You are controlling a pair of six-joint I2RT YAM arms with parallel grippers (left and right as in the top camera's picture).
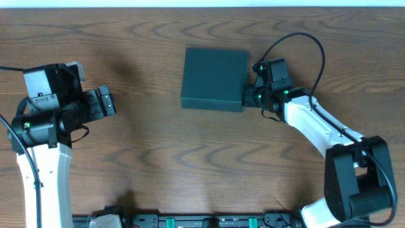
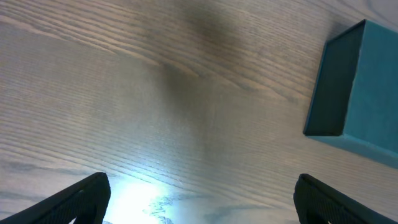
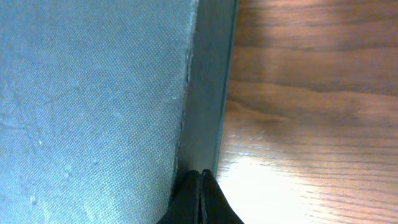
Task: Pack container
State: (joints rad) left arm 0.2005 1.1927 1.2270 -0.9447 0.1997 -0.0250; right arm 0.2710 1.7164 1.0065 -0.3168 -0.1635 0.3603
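The container [image 1: 214, 79] is a dark teal-green square box lying closed on the wooden table, a little above the middle. My right gripper [image 1: 252, 95] is at the box's right side near its front corner. In the right wrist view its fingers [image 3: 200, 177] are pressed together with their tips against the box's side wall [image 3: 205, 93], next to the textured lid [image 3: 93, 93]. Nothing shows between them. My left gripper [image 1: 109, 101] is open and empty at the far left, well apart from the box. The left wrist view shows its wide-apart fingers [image 2: 202, 202] and the box [image 2: 364, 87] at far right.
The wooden table [image 1: 158, 164] is bare apart from the box. Its far edge [image 1: 202, 5] runs along the top of the overhead view. The arm bases and a mounting rail [image 1: 209, 221] sit at the front edge. No snack packets are in view.
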